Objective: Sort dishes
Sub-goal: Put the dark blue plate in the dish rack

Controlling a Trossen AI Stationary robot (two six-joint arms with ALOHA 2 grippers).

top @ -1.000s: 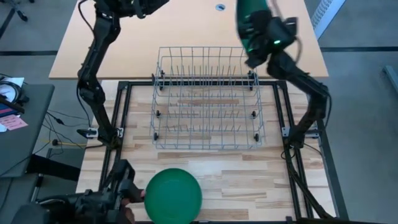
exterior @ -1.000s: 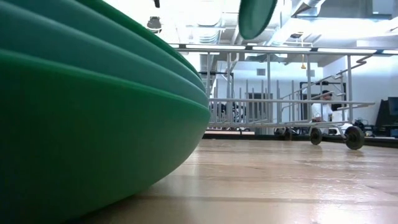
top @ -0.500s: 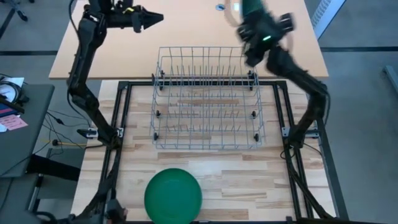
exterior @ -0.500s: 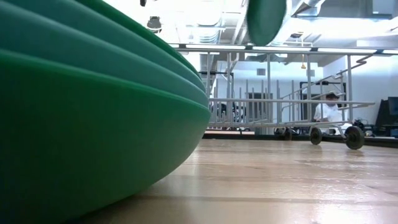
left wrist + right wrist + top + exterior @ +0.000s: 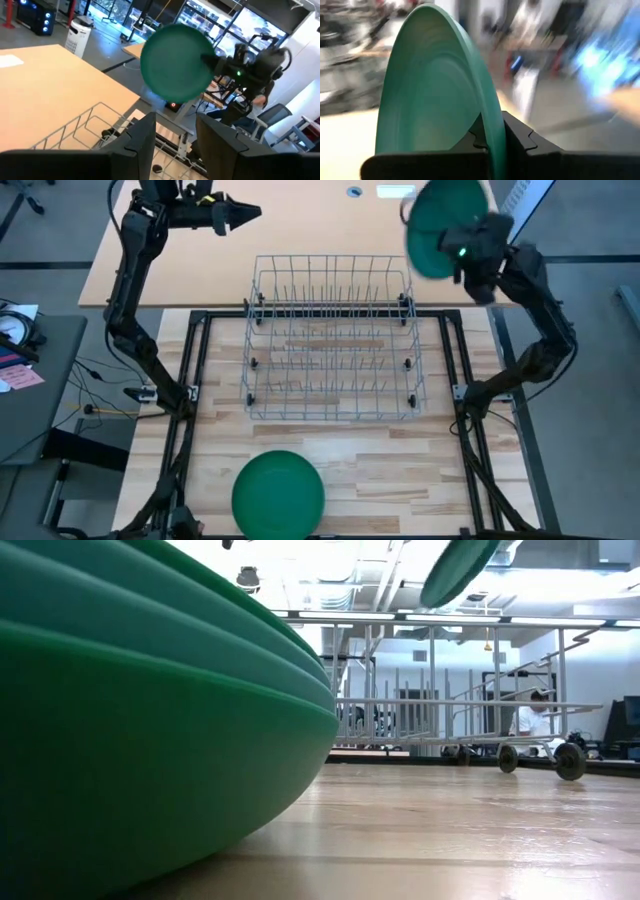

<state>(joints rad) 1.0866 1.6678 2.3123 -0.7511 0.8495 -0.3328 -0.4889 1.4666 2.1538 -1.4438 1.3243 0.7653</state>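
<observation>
The right gripper (image 5: 458,252) hangs high beyond the far right corner of the grey wire dish rack (image 5: 333,338), its fingers (image 5: 520,135) pinched on the rim of a round teal plastic plate (image 5: 440,222) held tilted on edge. The left gripper (image 5: 238,213) is raised over the tan surface (image 5: 300,225) beyond the rack's far left corner, its fingers (image 5: 142,137) parted and holding nothing. A stack of round green plastic plates (image 5: 278,493) lies on the near wooden surface (image 5: 400,470), well apart from the rack.

Robotics lab; exposed ceiling ducts (image 5: 330,580); office chair (image 5: 272,120).
</observation>
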